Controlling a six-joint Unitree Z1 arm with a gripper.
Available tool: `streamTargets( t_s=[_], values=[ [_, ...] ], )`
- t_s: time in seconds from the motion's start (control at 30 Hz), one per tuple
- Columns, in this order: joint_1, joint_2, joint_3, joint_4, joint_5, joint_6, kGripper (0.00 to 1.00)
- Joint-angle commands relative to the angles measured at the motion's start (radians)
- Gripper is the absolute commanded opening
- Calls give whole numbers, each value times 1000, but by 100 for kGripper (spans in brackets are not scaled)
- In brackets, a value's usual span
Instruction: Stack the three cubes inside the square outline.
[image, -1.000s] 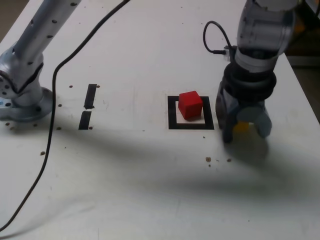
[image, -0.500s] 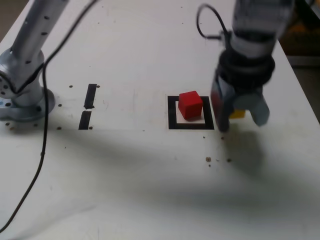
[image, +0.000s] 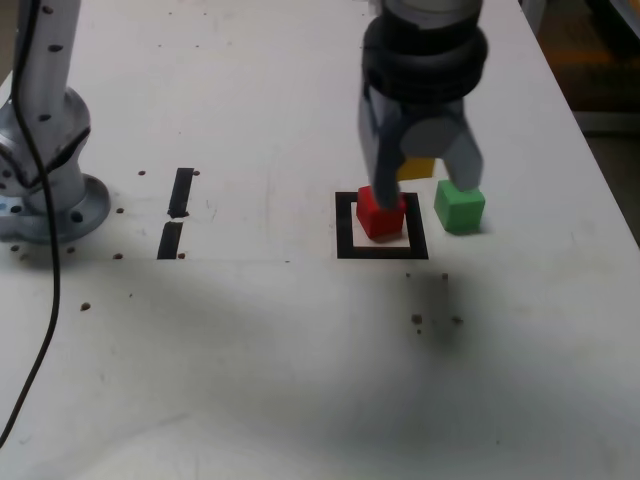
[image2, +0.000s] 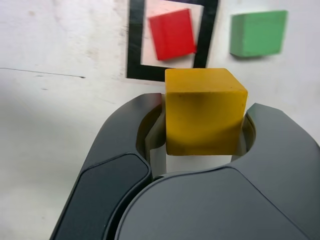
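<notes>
Yellow cube (image2: 205, 111) rides clamped between the jaws of the gripper (image: 420, 185) as the arm hangs above a white table (image: 300, 350), the carry step of a three-block stacking job under way. Directly beneath the tool in the exterior view, the red cube (image: 381, 214) sits inside the square outline (image: 346, 226) of black tape, resting roughly midway between the frame's left and right sides; one finger passes in front of it from this angle, though whether it touches cannot be told. Just outside the frame, on the exterior view's right, the green cube (image: 460, 208) waits on the bare tabletop, untouched. The wrist view shows the held block gripped on two opposite faces, sitting square in the jaws, with the red block and its tape border visible beyond it. Two short tape strips (image: 176, 213) lie close together on the exterior view's left, near the arm's base (image: 45, 200). Judging from this, the next move calls for lining the yellow block up over the red one, lowering it flat onto the top face, and only then releasing, since an off-centre set-down could tip the stack or nudge the red block out of the frame.
</notes>
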Motion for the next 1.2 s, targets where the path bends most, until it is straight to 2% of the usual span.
streamTargets(
  t_s=[0.0, 0.13, 0.4, 0.67, 0.9, 1.17],
  values=[
    [10, -25, 31, -8, -7, -7, 19],
    [29, -56, 106, -46, -22, -10, 19],
    [62, -76, 229, -184, -61, -1, 19],
    [90, -61, 267, -235, -105, 22, 19],
    [104, -45, 266, -256, -116, 34, 19],
    [111, -43, 270, -286, -98, 39, 20]
  ],
)
